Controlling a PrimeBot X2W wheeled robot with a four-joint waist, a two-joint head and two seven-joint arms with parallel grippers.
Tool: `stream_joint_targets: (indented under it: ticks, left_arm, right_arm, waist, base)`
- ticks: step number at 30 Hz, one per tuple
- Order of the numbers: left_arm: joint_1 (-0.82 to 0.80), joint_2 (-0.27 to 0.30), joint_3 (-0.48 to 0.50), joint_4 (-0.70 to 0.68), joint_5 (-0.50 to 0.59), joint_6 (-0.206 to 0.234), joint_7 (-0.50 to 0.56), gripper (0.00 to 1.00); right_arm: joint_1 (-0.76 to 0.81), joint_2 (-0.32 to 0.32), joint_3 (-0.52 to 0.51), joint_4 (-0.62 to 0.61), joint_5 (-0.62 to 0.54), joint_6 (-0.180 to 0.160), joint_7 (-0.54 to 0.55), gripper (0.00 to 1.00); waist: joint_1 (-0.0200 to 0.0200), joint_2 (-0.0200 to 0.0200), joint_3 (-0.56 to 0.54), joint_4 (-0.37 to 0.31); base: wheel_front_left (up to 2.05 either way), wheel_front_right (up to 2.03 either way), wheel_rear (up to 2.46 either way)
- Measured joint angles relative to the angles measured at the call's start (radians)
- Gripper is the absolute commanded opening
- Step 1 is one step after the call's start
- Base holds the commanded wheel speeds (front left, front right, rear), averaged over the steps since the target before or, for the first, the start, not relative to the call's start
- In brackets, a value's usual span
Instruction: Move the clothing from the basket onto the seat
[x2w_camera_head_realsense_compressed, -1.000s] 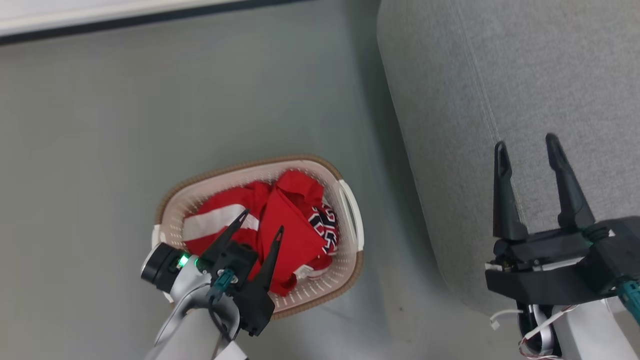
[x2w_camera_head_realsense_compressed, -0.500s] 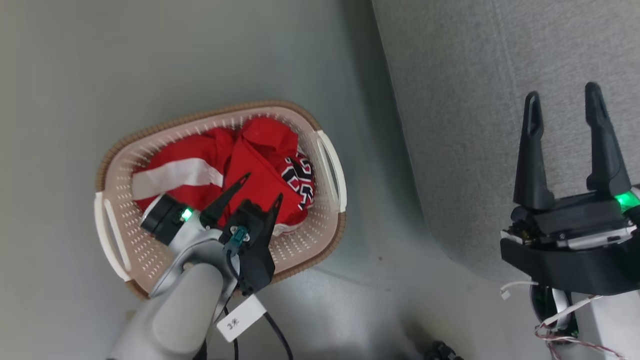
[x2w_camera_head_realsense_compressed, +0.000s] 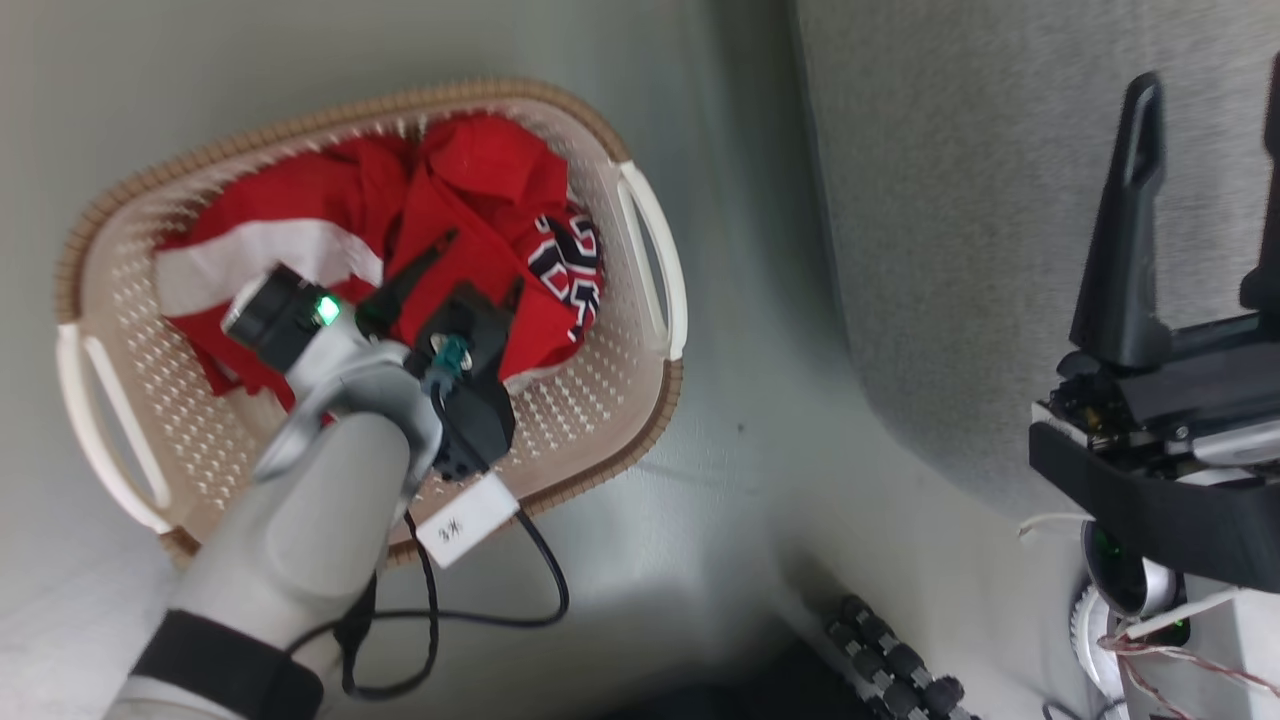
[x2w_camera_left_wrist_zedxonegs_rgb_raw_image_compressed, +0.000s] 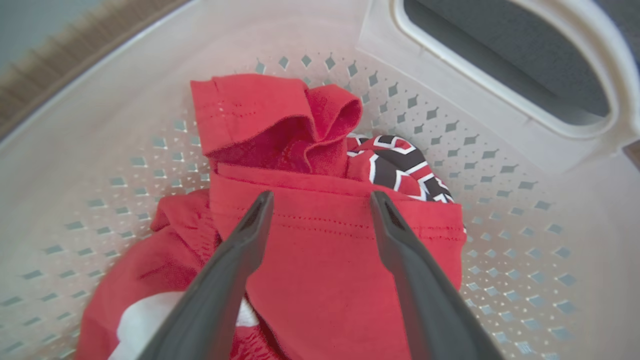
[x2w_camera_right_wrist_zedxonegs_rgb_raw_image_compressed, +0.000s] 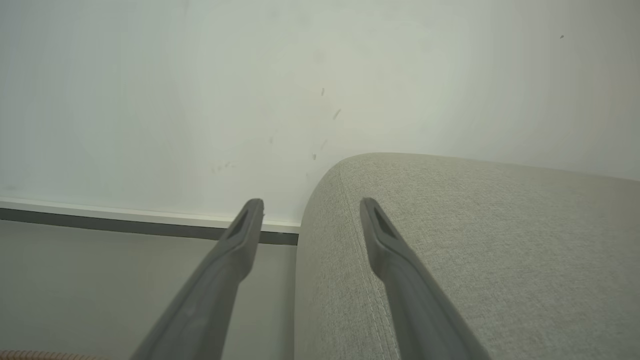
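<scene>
The clothing (x2w_camera_head_realsense_compressed: 470, 170) is a red heap inside the cream basket (x2w_camera_head_realsense_compressed: 640, 440), which stands on the floor to the left of the grey seat (x2w_camera_head_realsense_compressed: 950, 200). One piece has a wide white stripe (x2w_camera_head_realsense_compressed: 260, 255); the jersey's black numerals (x2w_camera_head_realsense_compressed: 565, 265) face the basket's right handle. My left gripper (x2w_camera_head_realsense_compressed: 483, 262) is open, down inside the basket just over the heap. In the left wrist view its fingers straddle a hemmed red fold (x2w_camera_left_wrist_zedxonegs_rgb_raw_image_compressed: 325, 260), with the numerals (x2w_camera_left_wrist_zedxonegs_rgb_raw_image_compressed: 400, 167) beyond and nothing gripped. My right gripper (x2w_camera_head_realsense_compressed: 1205, 90) is open and empty above the seat (x2w_camera_right_wrist_zedxonegs_rgb_raw_image_compressed: 475, 240).
The basket's white handle (x2w_camera_left_wrist_zedxonegs_rgb_raw_image_compressed: 500, 75) is close to the left gripper's far right. A black cable with a white tag (x2w_camera_head_realsense_compressed: 465, 520) hangs from the left arm over the basket's near rim. A ribbed black part (x2w_camera_head_realsense_compressed: 890, 650) lies on the floor below. A wall with a dark baseboard (x2w_camera_right_wrist_zedxonegs_rgb_raw_image_compressed: 125, 220) stands beyond the seat.
The head camera has tilted down, so the whole scene has shifted up and left. My left gripper has gone lower into the basket, onto the red heap. Both grippers stay open.
</scene>
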Motion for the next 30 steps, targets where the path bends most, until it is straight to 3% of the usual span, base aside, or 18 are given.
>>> stream_joint_targets:
  ticks: [13,15,17,18,19,30]
  left_arm:
    - [-0.082,0.002,-0.002,0.088,0.028,0.020,0.000,1.00]
    - [-0.092,0.000,-0.003,0.102,0.031,0.027,0.000,0.95]
    - [-0.102,-0.002,-0.003,0.113,0.033,0.029,0.000,0.48]
    - [-0.106,-0.004,-0.004,0.121,0.034,0.030,0.000,0.29]
    - [-0.109,-0.006,-0.005,0.128,0.034,0.032,-0.001,0.00]
    - [-0.118,-0.029,-0.008,0.151,0.027,0.029,-0.072,0.00]
  right_arm:
    - [-0.049,0.012,-0.002,0.000,-0.020,0.000,0.000,1.00]
    - [-0.056,0.012,-0.002,0.000,-0.022,0.000,0.000,1.00]
    - [-0.056,0.013,-0.002,0.000,-0.029,0.001,0.000,1.00]
    - [-0.056,0.013,-0.003,0.000,-0.030,0.002,0.000,1.00]
    - [-0.056,0.013,-0.005,0.000,-0.030,0.004,0.000,1.00]
    - [-0.077,0.018,-0.016,0.054,-0.038,0.004,0.000,1.00]
  waist:
    - [0.0000,0.0000,0.134,-0.021]
    - [-0.0001,0.0001,0.139,-0.023]
    - [-0.0001,0.0000,0.141,-0.025]
    - [-0.0002,0.0000,0.141,-0.025]
    - [-0.0002,-0.0001,0.142,-0.025]
    - [-0.0002,-0.0001,0.114,-0.017]
  base:
    - [0.00,0.00,0.00]
    - [0.00,0.00,0.00]
    - [0.00,0.00,0.00]
    - [0.00,0.00,0.00]
    - [0.00,0.00,0.00]
    - [0.00,0.00,0.00]
